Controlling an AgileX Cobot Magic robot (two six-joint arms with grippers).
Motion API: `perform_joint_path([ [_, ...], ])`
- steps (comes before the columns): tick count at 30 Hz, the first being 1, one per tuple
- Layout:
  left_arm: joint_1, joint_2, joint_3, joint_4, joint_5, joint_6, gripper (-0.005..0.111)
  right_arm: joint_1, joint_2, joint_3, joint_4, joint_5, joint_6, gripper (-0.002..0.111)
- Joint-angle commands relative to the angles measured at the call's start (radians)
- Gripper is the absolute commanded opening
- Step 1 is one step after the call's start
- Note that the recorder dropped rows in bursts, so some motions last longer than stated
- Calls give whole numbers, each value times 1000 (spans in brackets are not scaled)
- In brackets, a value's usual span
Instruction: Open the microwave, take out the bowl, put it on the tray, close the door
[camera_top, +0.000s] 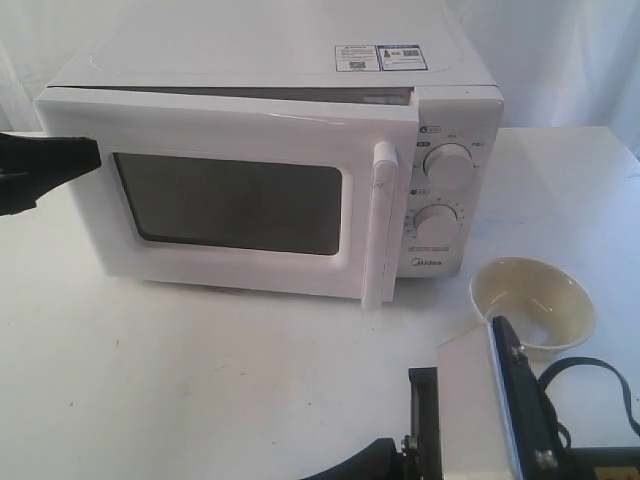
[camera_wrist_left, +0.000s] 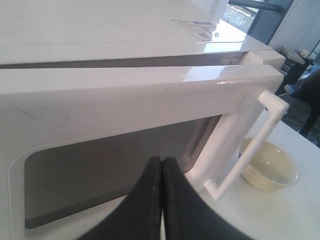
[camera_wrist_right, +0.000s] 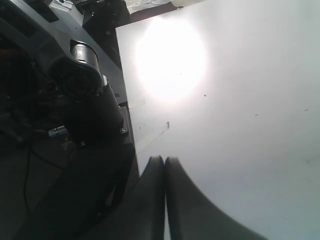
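Exterior view shows the microwave standing toward the back edge of the desk, with its door just a tiny crack short of shut. The bowl is out and sits near the right edge of the desk, beside the knobs. I can't make out a tray under it. The left gripper has its two black fingers pressed together, holding nothing, and it points at the door's dark window. I think that is so it can push the door shut like a fist. The right gripper is pinched together with nothing in it too, over bare desk by the front edge, out of the way.
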Motion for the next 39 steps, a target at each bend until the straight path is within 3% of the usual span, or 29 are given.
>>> perform_joint_path([
  [1, 0, -2, -5, -10, 29, 9, 0, 2, -2, 6, 0, -5, 0, 0],
  [8, 0, -2, -5, -10, 29, 9, 0, 2, 0, -1, 214, -126, -165, 0],
  [21, 0, -2, -5, 2, 31, 9, 0, 2, 129, -24, 213, -387, -233, 0],
  [27, 0, -2, -5, 24, 34, 9, 0, 2, 326, -106, 460, -395, -398, 0],
  [33, 0, -2, -5, 36, 51, 7, 0, 2, 462, -149, 964, -365, -710, 0],
  [39, 0, -2, -5, 38, 66, 5, 0, 2, 498, -149, 1111, -486, -925, 0],
])
